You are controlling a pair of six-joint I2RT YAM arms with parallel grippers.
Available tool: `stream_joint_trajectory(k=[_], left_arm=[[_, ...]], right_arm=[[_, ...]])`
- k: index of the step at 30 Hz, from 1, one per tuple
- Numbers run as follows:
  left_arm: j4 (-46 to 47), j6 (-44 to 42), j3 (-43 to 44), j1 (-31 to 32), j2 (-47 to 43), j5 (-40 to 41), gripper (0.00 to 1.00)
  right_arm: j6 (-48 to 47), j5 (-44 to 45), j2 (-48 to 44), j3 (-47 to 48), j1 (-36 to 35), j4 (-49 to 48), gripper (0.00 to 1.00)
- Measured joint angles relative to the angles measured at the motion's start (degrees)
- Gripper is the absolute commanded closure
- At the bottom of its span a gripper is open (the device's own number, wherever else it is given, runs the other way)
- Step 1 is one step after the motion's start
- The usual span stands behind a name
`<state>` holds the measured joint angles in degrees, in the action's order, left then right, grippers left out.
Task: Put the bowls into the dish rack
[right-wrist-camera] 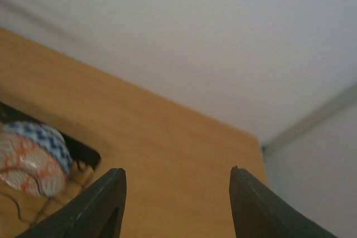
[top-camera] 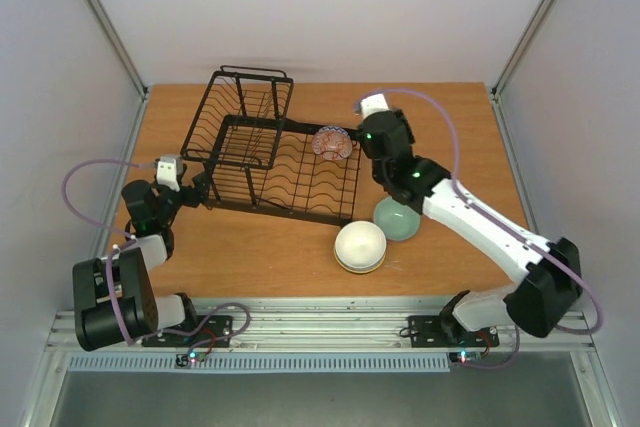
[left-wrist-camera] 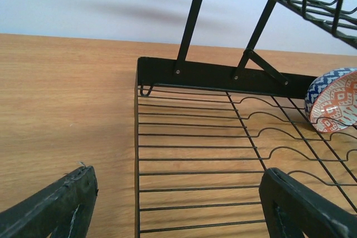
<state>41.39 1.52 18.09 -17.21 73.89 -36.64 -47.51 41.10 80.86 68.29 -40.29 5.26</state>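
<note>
Patterned bowl on edge in dish rack — left hand, right hand splayed.

No legible text or markings.

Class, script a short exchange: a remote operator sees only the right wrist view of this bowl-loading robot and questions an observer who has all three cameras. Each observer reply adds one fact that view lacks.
Operator: Past my open jaws I see a red-and-white patterned ceramic bowl with a blue pattern on it too. Any bowls outside the black wire dish rack?
Observer: Three. Two stacked plain cream-white ceramic bowls and a plain sage green ceramic bowl sit on the wooden table by the rack's near right corner.
Operator: Where is the left arm?
Observer: At the rack's left end, jaws open, holding nothing.
</note>
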Motion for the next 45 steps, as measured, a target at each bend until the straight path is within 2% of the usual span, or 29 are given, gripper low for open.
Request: stream_joint_trajectory(k=[6, 12, 20, 26, 45], left_arm=[[0.0, -0.1, 0.0, 0.0, -0.7, -0.1, 0.19], [0.0, -0.1, 0.0, 0.1, -0.7, -0.1, 0.19], [0.0, -0.1, 0.0, 0.1, -0.6, 0.0, 0.19], [0.0, -0.1, 0.0, 0.1, -0.4, -0.1, 0.19], [0.0, -0.1, 0.0, 0.0, -0.4, -0.5, 0.19]], right_arm=[[24.2, 0.2, -5.6, -3.7, 4.3, 23.2, 0.53], [37.2, -6.3, -9.7, -15.6, 8.8, 34.6, 0.61], [43.5, -17.8, -16.3, -23.9, 12.2, 34.4, 0.7], [45.3, -24.1, -16.4, -27.6, 14.7, 32.7, 0.71], [50.6, -24.3, -16.3, -27.7, 15.0, 33.7, 0.67]])
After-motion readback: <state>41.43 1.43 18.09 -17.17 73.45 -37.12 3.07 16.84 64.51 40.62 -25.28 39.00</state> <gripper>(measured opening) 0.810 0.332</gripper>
